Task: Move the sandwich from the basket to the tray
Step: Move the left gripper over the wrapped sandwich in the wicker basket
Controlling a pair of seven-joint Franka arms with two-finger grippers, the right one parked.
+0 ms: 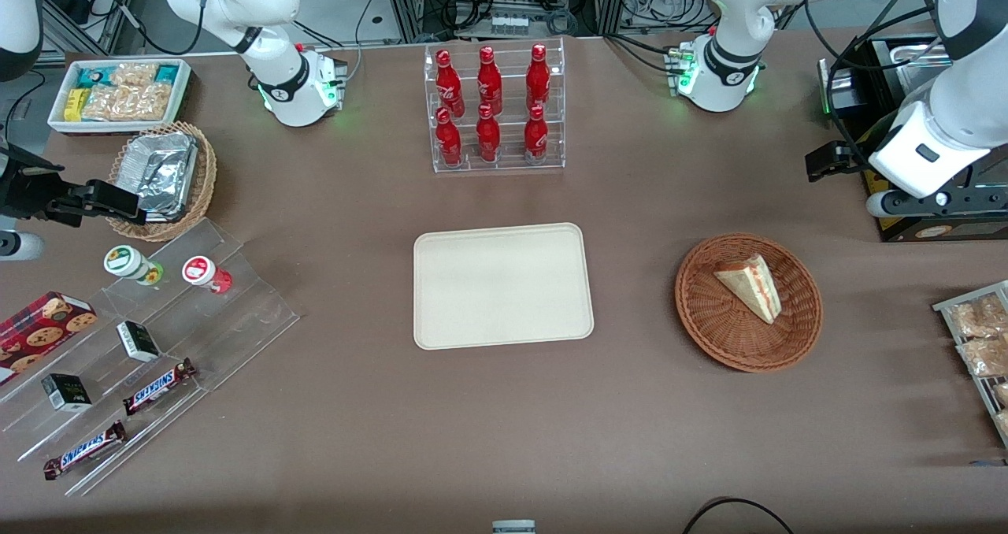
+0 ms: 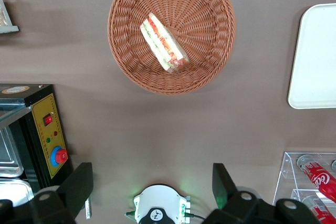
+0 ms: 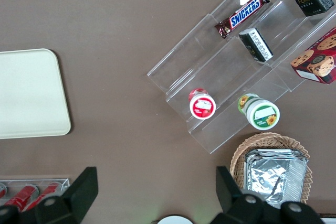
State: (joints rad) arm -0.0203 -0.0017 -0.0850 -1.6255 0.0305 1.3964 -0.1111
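Snickers bars: two, on clear stepped stand, nearest front camera, toward parked arm's end of table.
Tray: cream, flat on brown table, mid-table, nothing on it.
Basket: dark wicker, beside tray toward working arm's end, apart from tray.
Sandwich: in basket, lying on its side, filling edge visible in wrist view.
Gripper: raised well above table, farther from front camera than basket, near black control box; jaws spread wide, holding nothing.
Fingers: dark, apart, not touching basket or sandwich.
Bottle rack: clear, six red bottles, farther from front camera than tray.
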